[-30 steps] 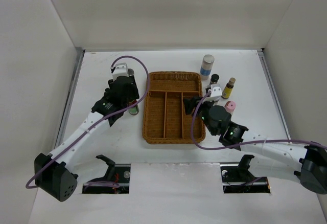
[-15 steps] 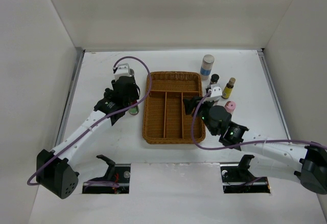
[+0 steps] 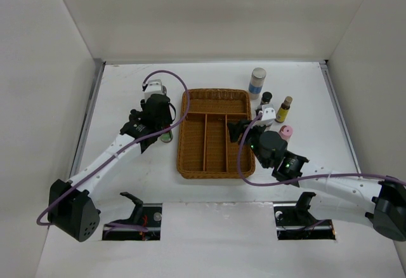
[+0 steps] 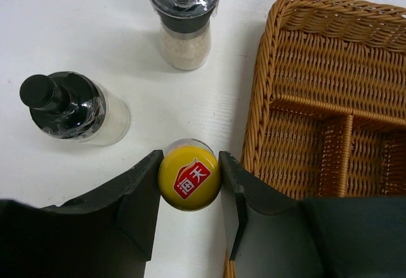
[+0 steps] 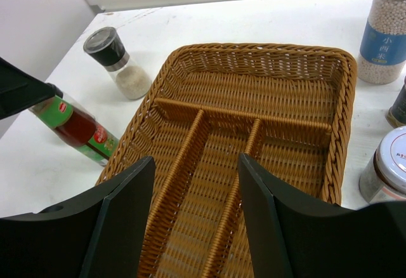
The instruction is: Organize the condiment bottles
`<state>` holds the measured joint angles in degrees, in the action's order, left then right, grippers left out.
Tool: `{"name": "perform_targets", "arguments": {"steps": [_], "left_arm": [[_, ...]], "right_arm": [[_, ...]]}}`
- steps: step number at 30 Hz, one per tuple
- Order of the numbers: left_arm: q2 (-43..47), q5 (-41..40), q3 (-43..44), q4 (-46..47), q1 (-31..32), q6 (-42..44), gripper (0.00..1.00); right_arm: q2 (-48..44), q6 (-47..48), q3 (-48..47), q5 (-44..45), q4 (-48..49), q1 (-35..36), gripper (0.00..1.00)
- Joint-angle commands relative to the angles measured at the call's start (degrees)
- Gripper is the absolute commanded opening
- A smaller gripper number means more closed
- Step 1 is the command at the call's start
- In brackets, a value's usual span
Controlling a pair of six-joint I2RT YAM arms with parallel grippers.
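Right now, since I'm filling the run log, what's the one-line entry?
left gripper: shut on yellow-capped bottle | right gripper: open, above wicker tray

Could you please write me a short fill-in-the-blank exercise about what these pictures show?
The left gripper grips the green-labelled bottle by its ____ cap.
The right gripper holds its jaws ____ over the wicker tray.
The wicker tray holds ____ bottles.
Missing words: yellow; open; no.

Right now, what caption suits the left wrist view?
Left gripper shut on yellow-capped bottle beside wicker tray.
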<state>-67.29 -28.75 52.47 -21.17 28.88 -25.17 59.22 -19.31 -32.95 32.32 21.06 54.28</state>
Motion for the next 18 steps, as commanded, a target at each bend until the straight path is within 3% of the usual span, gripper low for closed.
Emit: {"name": "perform_targets", "arguments": {"steps": [1,8,18], "left_arm": [[0.58,-0.95,-0.08,2.27,-0.28,-0.67,0.20],[3.83,-2.45,4.82,1.92,0.78,-0.32,0.11],[1.37,-3.15,16.86,3.41,2.44,2.23,0.09]], "right_arm": [[-1.39,-0.03,-0.54,-0.50,2.50,-0.36,0.62],[-1.30,-0.11,-0.54,-0.50,2.50,-0.36,0.62],[-1.83,-0.11,-0.45,-0.50,2.50,-0.36,0.62]]}}
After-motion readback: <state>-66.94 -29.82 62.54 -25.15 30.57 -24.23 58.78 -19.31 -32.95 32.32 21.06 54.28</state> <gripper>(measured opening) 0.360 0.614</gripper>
